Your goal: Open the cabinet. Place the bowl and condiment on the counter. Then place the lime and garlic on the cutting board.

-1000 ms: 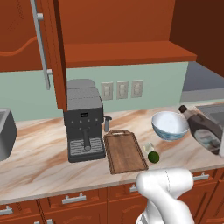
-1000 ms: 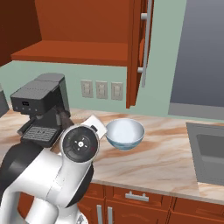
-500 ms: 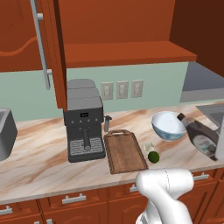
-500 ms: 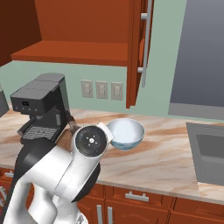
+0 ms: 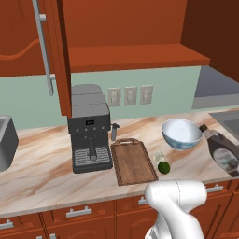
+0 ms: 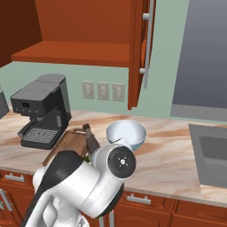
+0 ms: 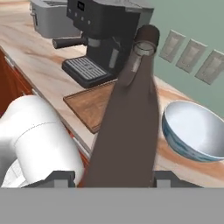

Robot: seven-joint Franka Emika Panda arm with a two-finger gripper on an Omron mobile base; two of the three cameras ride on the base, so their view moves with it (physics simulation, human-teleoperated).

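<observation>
The cabinet (image 5: 51, 56) stands open above the surface (image 5: 42, 172), its door swung out with the long silver handle facing the room and its shelf bare. Below it a black coffee machine (image 5: 88, 128) sits toward the far left, and just right of it lies the cutting board (image 5: 133, 160) with nothing on it. The white arm rises from the near edge, bent low with its elbow bulging over the drawer fronts, the hand turned so the bottle lies tilted along it. The bowl (image 5: 182, 134) rests right of the board, apart from it. The jaws (image 7: 114, 177) are closed on the syrup bottle (image 7: 129, 118), held slanted above the right end of the surface, cap pointing toward the bowl. The lime (image 5: 164, 167) and the garlic (image 5: 159, 157) lie between board and bowl, touching or nearly so.
</observation>
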